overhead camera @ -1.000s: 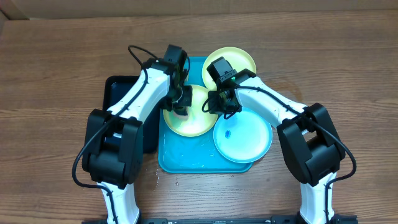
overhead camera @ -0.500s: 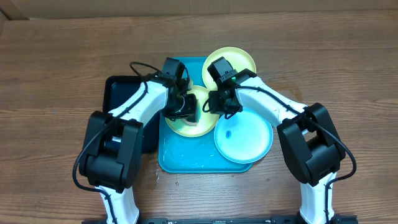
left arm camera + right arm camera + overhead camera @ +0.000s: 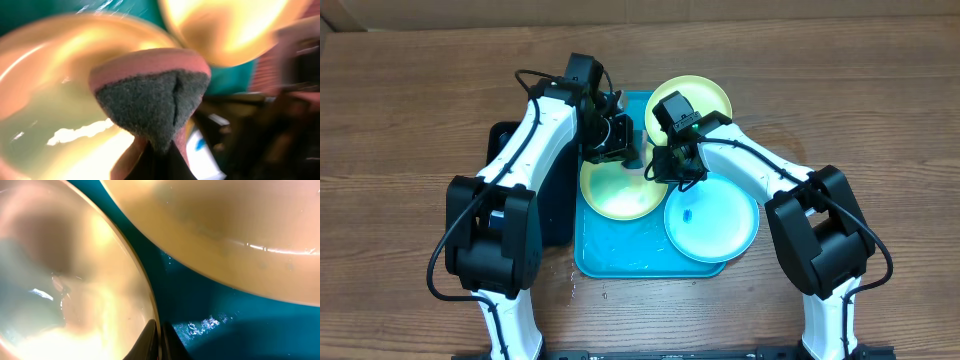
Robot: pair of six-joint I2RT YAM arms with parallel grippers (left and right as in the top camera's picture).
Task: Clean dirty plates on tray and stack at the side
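Note:
A yellow-green rimmed plate (image 3: pixel 618 192) lies on the turquoise tray (image 3: pixel 620 258). My right gripper (image 3: pixel 661 165) is shut on its right rim, and the right wrist view shows the fingertips (image 3: pixel 150 339) pinching that rim (image 3: pixel 145 287). My left gripper (image 3: pixel 616 136) is shut on a pink sponge with a dark scouring face (image 3: pixel 152 97), held over the plate's far edge (image 3: pixel 45 105). A second yellow-green plate (image 3: pixel 695 97) sits at the tray's far right corner. The light-blue rimmed plate (image 3: pixel 712 222) with a small blue smear lies at the tray's right.
A narrower black tray (image 3: pixel 506 143) lies left of the turquoise tray, mostly under my left arm. Wet streaks shine on the turquoise tray's near part (image 3: pixel 630 262). Bare wooden table (image 3: pixel 410 100) surrounds both trays.
My left gripper has moved with the sponge from the middle of the plate to its far edge. The right gripper has kept its hold on the plate's rim.

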